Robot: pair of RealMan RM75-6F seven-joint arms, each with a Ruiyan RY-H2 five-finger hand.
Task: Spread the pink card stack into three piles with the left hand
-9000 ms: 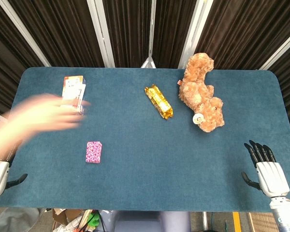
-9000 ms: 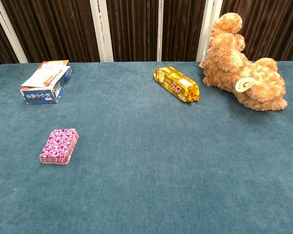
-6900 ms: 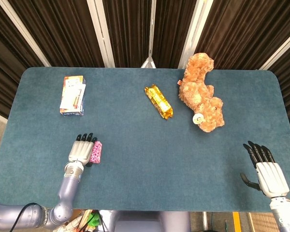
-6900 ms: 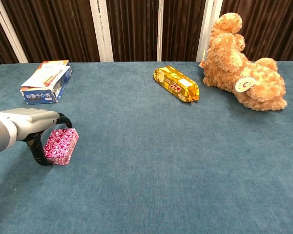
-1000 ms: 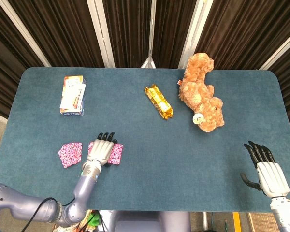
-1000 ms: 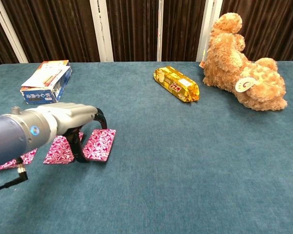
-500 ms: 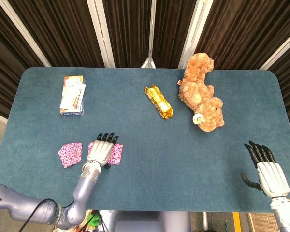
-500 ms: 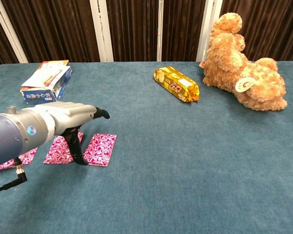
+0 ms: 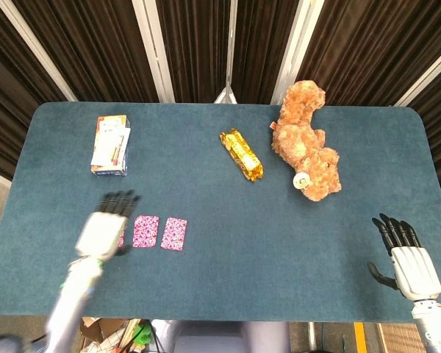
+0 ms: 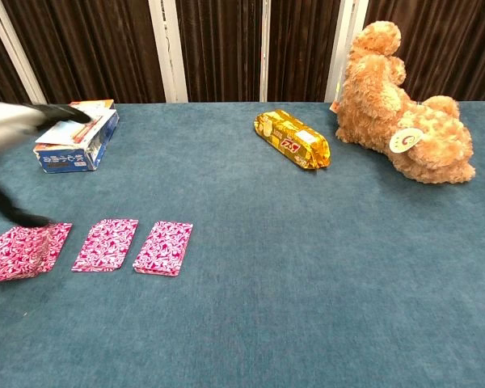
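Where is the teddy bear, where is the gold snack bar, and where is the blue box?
teddy bear [image 10: 404, 129]: chest view, on its furry belly.
gold snack bar [image 10: 292, 139]: chest view, middle of the shiny wrapper.
blue box [image 9: 110, 144]: head view, on the white papers covering its top.

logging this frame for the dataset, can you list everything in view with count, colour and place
pink patterned card piles: three, pink, in a row at the front left of the table
blue and white cardboard box: one, back left
gold foil snack packet: one, gold, back centre
tan plush teddy bear: one, lying back right
teal felt-covered table: one, under everything
left hand: grey, black fingers, blurred, over the leftmost pile
right hand: white, black fingers spread, front right, holding nothing
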